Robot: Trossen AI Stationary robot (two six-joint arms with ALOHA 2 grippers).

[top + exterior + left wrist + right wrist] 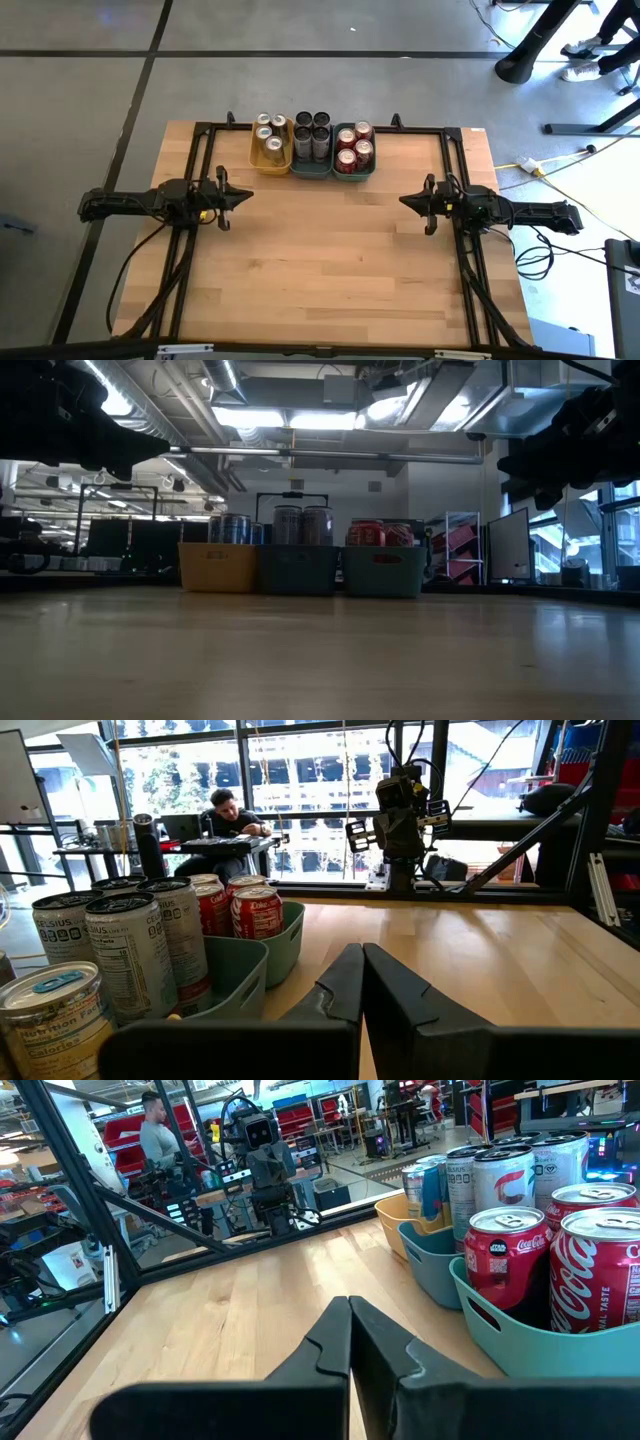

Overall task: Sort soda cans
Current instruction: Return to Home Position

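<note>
Along the far edge of the desk (330,280) the soda cans (311,132) stand upright in three bins set side by side and apparently touching: a yellow bin (272,167) on the left, a dark bin (311,172) in the middle, and a green bin (355,175) holding the red cans (354,146). By my reading the sort is done and I only have to park the arms. My left tool (246,196) hovers over the left side of the desk and my right tool (404,203) over the right side, facing each other and well apart from the bins. Each wrist view shows the fingers pressed together with nothing between them. What worries me is the row itself: the cans rise well above the bin walls, and the bins sit close to the black frame (420,128) at the back. If either arm swings toward the back while folding, it could catch a can top and tip it. It could also shove one bin into its neighbours. I would draw each arm slowly away from the row.
</note>
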